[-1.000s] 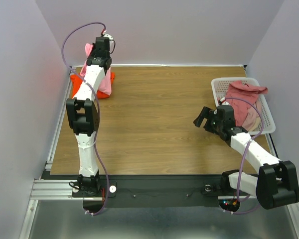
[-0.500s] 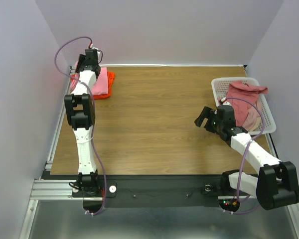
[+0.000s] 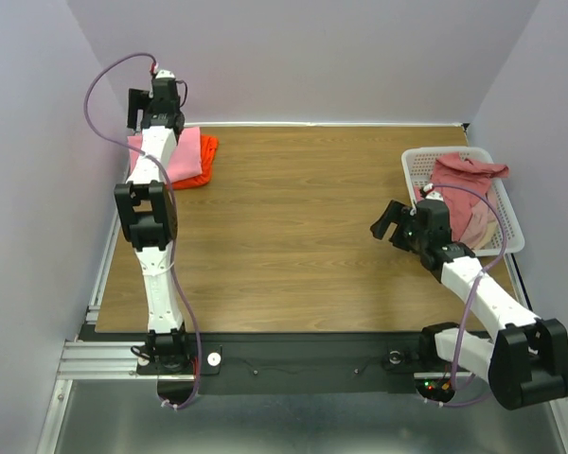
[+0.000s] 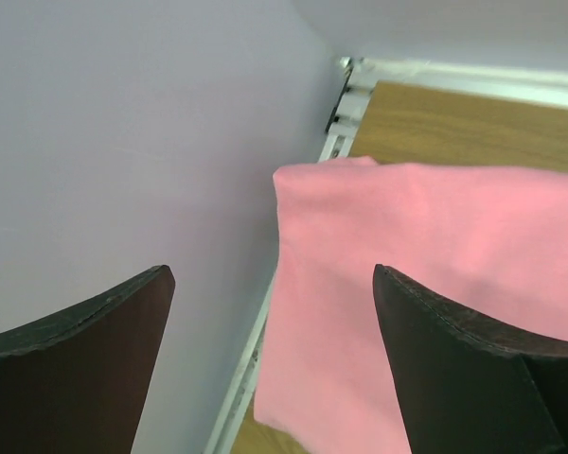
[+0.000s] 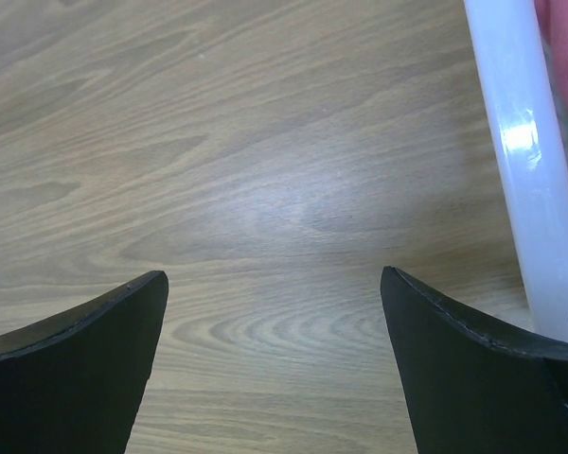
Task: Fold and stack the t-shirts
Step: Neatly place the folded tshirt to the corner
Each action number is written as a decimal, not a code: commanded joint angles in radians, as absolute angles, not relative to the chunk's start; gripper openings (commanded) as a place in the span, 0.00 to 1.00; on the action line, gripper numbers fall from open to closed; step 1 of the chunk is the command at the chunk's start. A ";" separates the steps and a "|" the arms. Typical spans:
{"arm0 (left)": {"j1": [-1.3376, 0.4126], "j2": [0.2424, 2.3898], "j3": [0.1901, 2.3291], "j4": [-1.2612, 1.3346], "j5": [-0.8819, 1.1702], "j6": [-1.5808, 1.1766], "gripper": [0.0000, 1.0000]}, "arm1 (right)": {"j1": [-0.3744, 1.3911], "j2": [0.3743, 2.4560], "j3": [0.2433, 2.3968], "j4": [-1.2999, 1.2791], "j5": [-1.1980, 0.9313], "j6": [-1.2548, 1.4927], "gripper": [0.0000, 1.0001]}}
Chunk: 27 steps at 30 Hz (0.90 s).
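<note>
A folded pink t-shirt lies flat on top of an orange t-shirt at the table's far left corner. My left gripper hangs open above the stack's left edge, close to the side wall, and holds nothing. In the left wrist view the pink t-shirt lies below and to the right of the open left gripper. Dusty rose t-shirts are heaped in the white basket at the right. My right gripper stands open over bare wood, just left of the basket, with nothing in it.
The side wall and a metal rail run right beside the stack. The basket's white rim stands close to my right gripper's right finger. Bare wooden table lies between the stack and the basket.
My left gripper has opened and let go of the pink t-shirt, which now lies flat on the orange one. The left arm has swung left toward the wall. The right arm has barely moved.
</note>
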State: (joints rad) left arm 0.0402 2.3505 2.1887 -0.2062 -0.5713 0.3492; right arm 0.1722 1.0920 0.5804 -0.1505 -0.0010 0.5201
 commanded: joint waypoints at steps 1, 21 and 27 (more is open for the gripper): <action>-0.060 2.082 2.217 -0.234 -0.538 0.220 0.98 | 0.175 1.031 0.610 -0.153 -0.037 0.522 1.00; -0.627 1.142 0.816 -0.116 -0.336 -0.644 0.99 | 0.176 0.859 0.554 -0.267 0.126 0.532 1.00; -0.627 1.085 0.750 -0.224 -0.460 -0.702 0.98 | 0.176 0.827 0.526 -0.262 0.124 0.517 1.00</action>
State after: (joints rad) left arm -0.6308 1.1538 0.7338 -0.2234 -0.3439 -0.6125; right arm 0.1722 0.8547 0.5293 -0.2741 0.0879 0.5377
